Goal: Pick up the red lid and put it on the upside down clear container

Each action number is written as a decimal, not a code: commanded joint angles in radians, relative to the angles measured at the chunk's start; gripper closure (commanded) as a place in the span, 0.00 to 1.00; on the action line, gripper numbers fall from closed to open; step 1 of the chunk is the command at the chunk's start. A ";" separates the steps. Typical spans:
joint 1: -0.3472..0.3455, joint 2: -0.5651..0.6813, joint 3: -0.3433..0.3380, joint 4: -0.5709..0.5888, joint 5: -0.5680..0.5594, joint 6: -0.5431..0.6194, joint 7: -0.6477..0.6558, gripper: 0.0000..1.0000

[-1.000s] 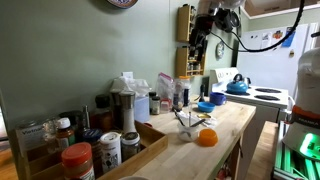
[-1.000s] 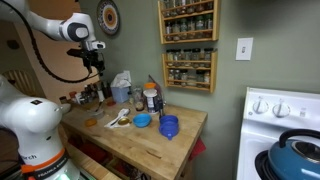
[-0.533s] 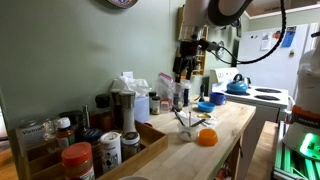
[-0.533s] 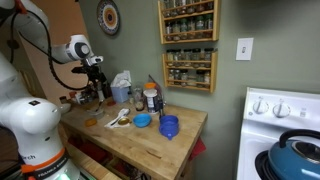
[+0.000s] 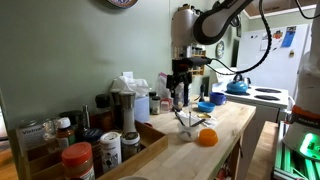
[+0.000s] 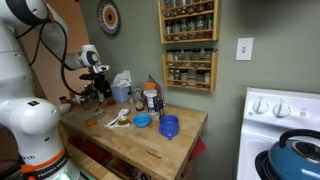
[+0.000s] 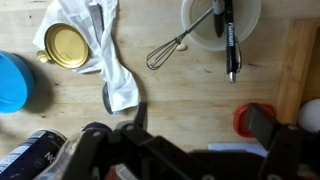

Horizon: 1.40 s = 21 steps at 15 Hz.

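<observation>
The red lid [image 7: 246, 118] lies flat on the wooden counter, partly behind my right finger in the wrist view. It shows as an orange-red spot in both exterior views [image 5: 206, 137] [image 6: 90, 122]. My gripper [image 7: 200, 128] is open and empty and hangs above the counter [image 5: 178, 92] [image 6: 100, 88], with the lid just inside its right finger. A round pale container [image 7: 205, 25] sits past the lid with a whisk [image 7: 165, 52] and a black utensil across it. I cannot tell whether it is upside down.
A white cloth with a gold lid [image 7: 68, 45] and a blue object [image 7: 12, 80] lie to the left. A blue bowl [image 6: 142, 121] and blue cup [image 6: 168, 126] stand on the counter. Spice jars in a wooden tray [image 5: 90, 150], bottles along the wall, and a stove with a kettle [image 5: 237, 87] surround it.
The arm has swung down from high up toward the counter, and the gripper now hangs low over the whisk and lid area. Nothing on the counter has moved.
</observation>
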 commanded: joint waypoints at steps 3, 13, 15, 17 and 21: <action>0.089 0.123 -0.067 0.015 0.081 0.296 0.120 0.00; 0.213 0.383 -0.176 0.117 -0.072 0.515 0.211 0.00; 0.247 0.361 -0.218 0.100 -0.055 0.511 0.207 0.00; 0.244 0.375 -0.198 0.114 0.019 0.517 0.147 0.00; 0.243 0.376 -0.193 0.118 0.028 0.517 0.143 0.00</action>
